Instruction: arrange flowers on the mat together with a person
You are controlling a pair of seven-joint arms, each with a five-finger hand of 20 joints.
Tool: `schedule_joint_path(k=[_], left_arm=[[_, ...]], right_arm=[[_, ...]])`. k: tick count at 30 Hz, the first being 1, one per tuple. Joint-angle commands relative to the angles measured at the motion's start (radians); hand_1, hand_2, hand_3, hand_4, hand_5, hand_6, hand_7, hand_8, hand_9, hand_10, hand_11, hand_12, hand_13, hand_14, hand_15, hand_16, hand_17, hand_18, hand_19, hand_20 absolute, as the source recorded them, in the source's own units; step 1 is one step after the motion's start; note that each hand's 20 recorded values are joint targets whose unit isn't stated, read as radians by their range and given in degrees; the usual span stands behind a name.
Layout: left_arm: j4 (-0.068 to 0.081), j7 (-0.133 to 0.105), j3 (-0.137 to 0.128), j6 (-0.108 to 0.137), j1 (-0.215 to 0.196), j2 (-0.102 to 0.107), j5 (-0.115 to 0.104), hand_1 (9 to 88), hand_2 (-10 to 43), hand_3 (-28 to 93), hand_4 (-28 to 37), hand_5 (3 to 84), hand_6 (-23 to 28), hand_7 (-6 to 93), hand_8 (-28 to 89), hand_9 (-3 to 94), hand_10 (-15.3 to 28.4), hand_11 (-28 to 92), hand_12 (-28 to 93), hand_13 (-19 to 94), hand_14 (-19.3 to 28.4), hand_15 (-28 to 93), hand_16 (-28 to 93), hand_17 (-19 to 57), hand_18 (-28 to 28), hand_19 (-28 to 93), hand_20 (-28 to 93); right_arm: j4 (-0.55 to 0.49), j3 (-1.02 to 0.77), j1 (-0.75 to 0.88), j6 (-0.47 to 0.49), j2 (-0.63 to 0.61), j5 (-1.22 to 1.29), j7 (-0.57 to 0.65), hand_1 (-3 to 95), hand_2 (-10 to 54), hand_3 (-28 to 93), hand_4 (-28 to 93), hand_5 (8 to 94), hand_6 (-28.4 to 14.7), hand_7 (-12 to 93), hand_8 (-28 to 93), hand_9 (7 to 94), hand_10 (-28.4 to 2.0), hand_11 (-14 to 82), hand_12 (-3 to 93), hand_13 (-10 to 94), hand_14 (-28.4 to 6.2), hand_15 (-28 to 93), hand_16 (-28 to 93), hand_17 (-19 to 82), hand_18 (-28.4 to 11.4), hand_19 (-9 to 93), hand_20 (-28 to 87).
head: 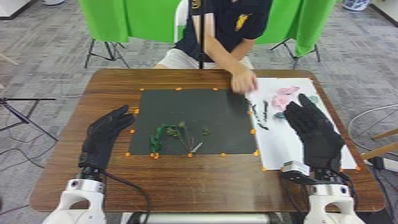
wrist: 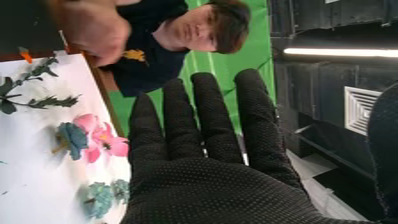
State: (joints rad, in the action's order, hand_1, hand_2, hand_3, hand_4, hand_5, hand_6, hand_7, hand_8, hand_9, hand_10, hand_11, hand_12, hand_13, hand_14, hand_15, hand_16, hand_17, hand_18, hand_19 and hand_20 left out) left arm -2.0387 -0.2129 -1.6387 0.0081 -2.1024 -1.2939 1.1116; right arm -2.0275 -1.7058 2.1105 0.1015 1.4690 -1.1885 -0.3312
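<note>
My right hand [head: 313,125] is over the white sheet [head: 275,150], fingers straight, by the pink flowers [head: 282,99]. In the right wrist view the same hand [wrist: 218,185] is open and holds nothing; beside it are a pink flower [wrist: 108,143], blue-green flowers [wrist: 73,140] and green sprigs [wrist: 44,102]. My left hand [head: 108,130] is held half-open above the left edge of the dark mat [head: 191,112]. Green stems [head: 158,137] and a small sprig [head: 206,132] lie on the mat's lower part. A person's hand [head: 243,82] is at the sheet's upper left corner.
Orange markers [head: 179,89] line the mat's edges on the brown table [head: 178,180]. A dark cable [head: 133,186] runs over the table near my left arm. The person sits at the far side, with an arm reaching over the table.
</note>
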Motion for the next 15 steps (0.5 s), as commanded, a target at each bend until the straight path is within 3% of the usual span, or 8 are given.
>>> schedule_joint_path(k=[1, 15], left_arm=[[0.005, 0.006, -0.003, -0.009, -0.014, -0.006, -0.003, 24.6, -2.1, 64, -20.6, 46.4, 5.2, 10.4, -6, 46.3, 13.8, 16, 13, 37, 17.1, 11, 3, 4.3, 12.7, 9, 17], [-0.001, 0.011, -0.011, -0.015, -0.027, -0.015, -0.006, 24.4, -2.4, 64, -20.6, 46.2, 5.1, 10.5, -6, 46.0, 13.6, 16, 13, 37, 16.9, 10, 3, 4.1, 13.0, 9, 17]], right_arm=[[-0.010, -0.005, 0.024, 0.014, 0.010, -0.013, -0.002, 8.9, -5.9, 81, -20, 43.3, -1.5, 10, -9, 42.8, -14.7, 4.7, 10.1, 32, -11.2, 11, 9, 18, -11.6, 2, 24], [-0.006, 0.002, 0.026, 0.018, 0.016, -0.024, 0.017, 10.7, -6.1, 80, -20, 46.1, -1.7, 11, -9, 44.4, -15.0, 5.0, 10.3, 33, -11.3, 11, 9, 18, -11.4, 2, 24]])
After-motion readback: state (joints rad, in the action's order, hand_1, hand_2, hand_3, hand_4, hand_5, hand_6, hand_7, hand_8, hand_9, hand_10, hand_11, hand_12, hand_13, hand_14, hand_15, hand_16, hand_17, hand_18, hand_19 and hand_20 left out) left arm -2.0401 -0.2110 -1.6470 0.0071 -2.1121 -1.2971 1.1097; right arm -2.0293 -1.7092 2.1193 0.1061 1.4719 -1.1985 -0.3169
